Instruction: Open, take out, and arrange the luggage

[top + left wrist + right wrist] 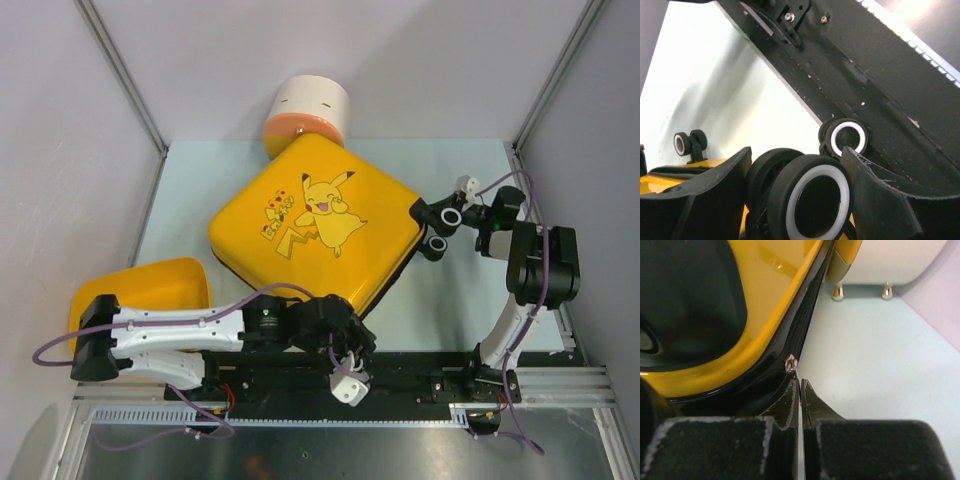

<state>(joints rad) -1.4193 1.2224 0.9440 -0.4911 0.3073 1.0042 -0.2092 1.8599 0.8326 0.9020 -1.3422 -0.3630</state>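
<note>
Both arms are built of glossy black joint housings [540, 262] and white link shells [165, 332], with purple cables [542, 290] looped alongside. The left gripper [795, 200] and right gripper [799, 405] carry matte black, wedge-shaped fingers [695, 205]. Small screws [789, 17] stud the black base rail.

The luggage [315, 225] is glossy yellow with a cartoon Pikachu print in yellow, black and red, edged by a black zipper [790, 347]; its wheels [812, 200] are black with white rings; the cylindrical container [308, 115] is cream over orange; the tub [150, 290] is plain yellow; the surface [190, 185] is pale mint green.
</note>
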